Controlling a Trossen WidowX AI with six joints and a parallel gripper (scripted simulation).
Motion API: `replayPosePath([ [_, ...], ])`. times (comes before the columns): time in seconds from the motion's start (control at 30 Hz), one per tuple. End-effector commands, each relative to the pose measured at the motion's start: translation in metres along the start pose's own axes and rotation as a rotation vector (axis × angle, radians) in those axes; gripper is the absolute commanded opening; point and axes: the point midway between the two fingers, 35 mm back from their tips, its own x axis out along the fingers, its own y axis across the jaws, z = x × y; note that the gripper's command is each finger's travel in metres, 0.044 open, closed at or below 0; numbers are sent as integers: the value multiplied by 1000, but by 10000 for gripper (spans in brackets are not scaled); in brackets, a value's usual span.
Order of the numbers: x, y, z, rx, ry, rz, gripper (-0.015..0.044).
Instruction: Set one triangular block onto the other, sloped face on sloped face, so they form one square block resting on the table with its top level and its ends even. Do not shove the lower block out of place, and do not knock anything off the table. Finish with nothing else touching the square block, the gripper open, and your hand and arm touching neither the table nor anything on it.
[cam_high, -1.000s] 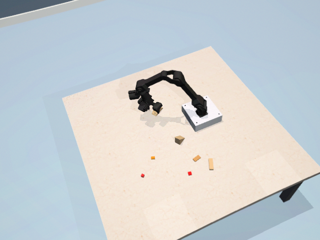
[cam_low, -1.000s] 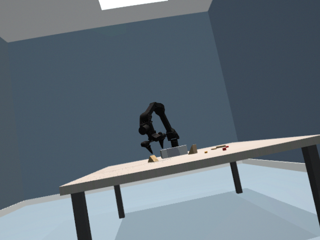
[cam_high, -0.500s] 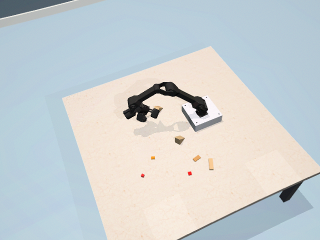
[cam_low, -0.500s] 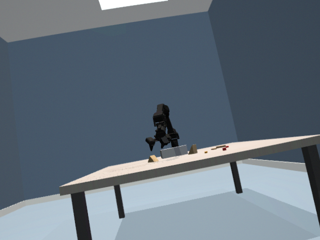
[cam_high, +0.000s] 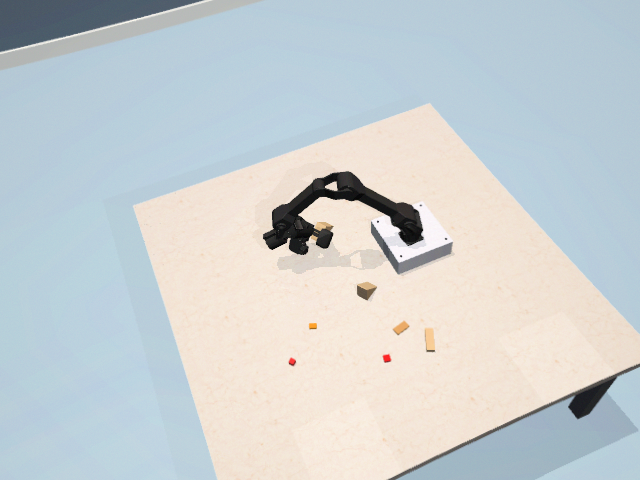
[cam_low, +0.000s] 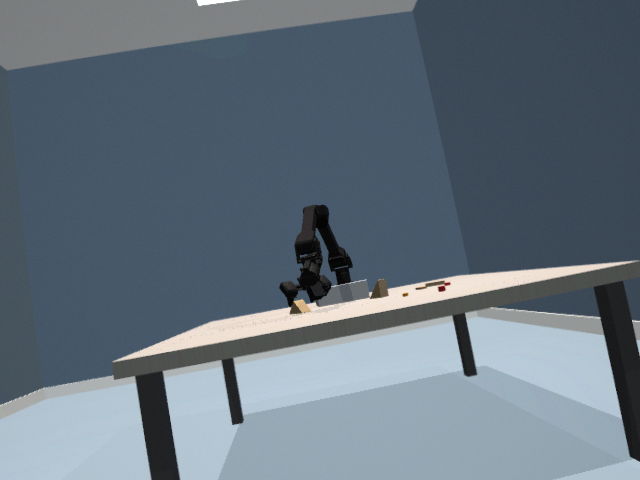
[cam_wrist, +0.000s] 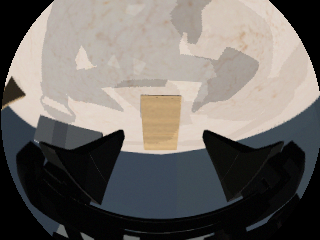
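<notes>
One triangular block (cam_high: 324, 226) (cam_low: 299, 307) (cam_wrist: 161, 120) rests on the table with a ridge upward, partly hidden by the hand in the top view. The other triangular block (cam_high: 366, 290) (cam_low: 381, 288) stands apart, nearer the base's front corner, with a steep slope; only its dark tip (cam_wrist: 12, 93) shows at the left edge of the wrist view. My gripper (cam_high: 311, 243) (cam_low: 306, 296) (cam_wrist: 164, 134) is open wide and empty, tilted close to the first block. In the wrist view that block appears centred between the fingertips; whether a finger touches it cannot be told.
The pale robot base (cam_high: 434, 232) (cam_low: 361, 290) is at the arm's foot. An orange piece (cam_high: 312, 326) (cam_low: 405, 294), two red cubes (cam_high: 292, 361) (cam_high: 387, 358), a short wooden piece (cam_high: 401, 327) and a longer wooden piece (cam_high: 429, 339) lie beyond the second block.
</notes>
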Motion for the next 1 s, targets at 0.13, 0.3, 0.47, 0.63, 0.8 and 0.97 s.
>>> replayPosePath([
  [0.13,29,3,-2,5,31,2,440],
  [0.3,28,4,-2,5,31,2,440],
  [0.47,27,4,-2,9,26,6,414],
  [0.63,27,4,-2,9,26,6,282],
  [0.8,27,4,-2,9,26,6,151],
  [0.97,27,4,-2,9,26,6,118],
])
